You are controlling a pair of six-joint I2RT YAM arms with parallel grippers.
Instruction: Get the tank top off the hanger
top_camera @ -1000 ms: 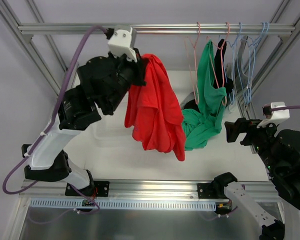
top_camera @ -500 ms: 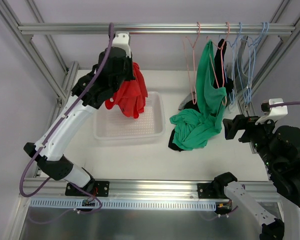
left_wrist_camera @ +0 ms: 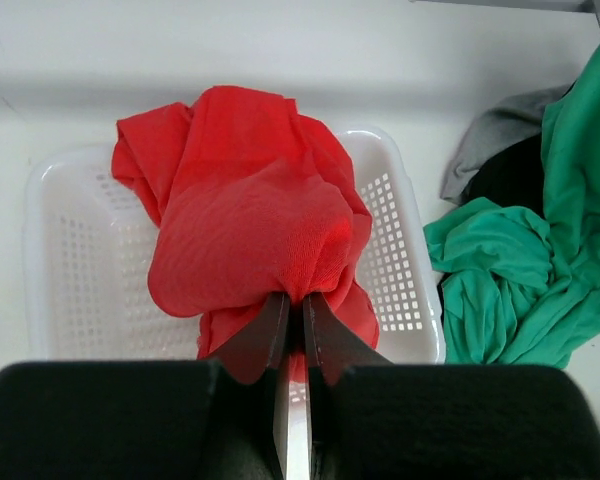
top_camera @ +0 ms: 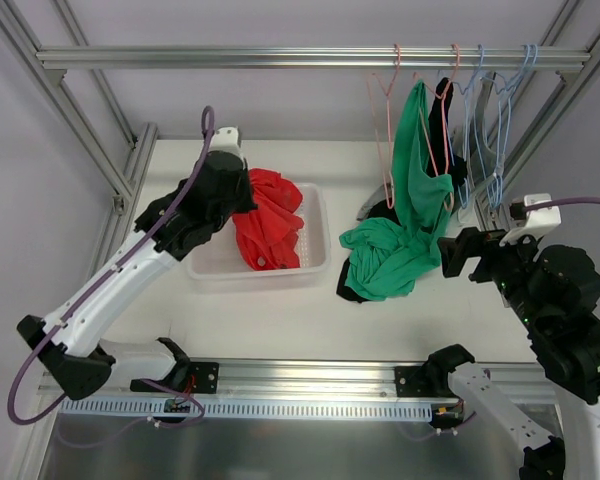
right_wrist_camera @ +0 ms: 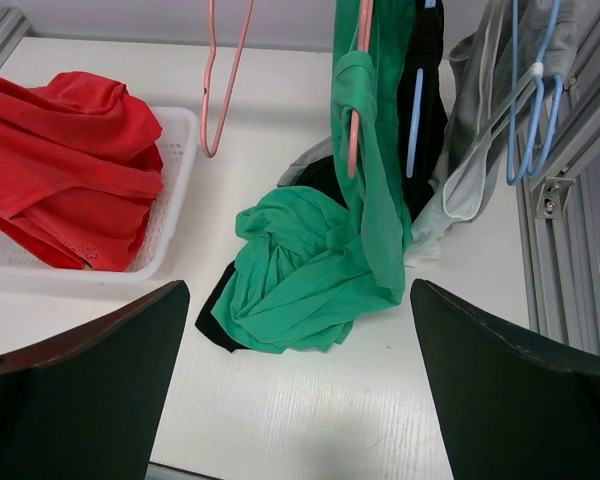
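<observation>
The left jaws clamp the red tank top, bunched in the white basket directly beneath them, while the right jaws gape wide at three o'clock, beside the green garment.

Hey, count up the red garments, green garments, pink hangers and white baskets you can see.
Red garments: 1
Green garments: 1
Pink hangers: 2
White baskets: 1
Total: 5

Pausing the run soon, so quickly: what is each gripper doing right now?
Left gripper: closed, holding the red tank top.
Right gripper: open, holding nothing.
</observation>
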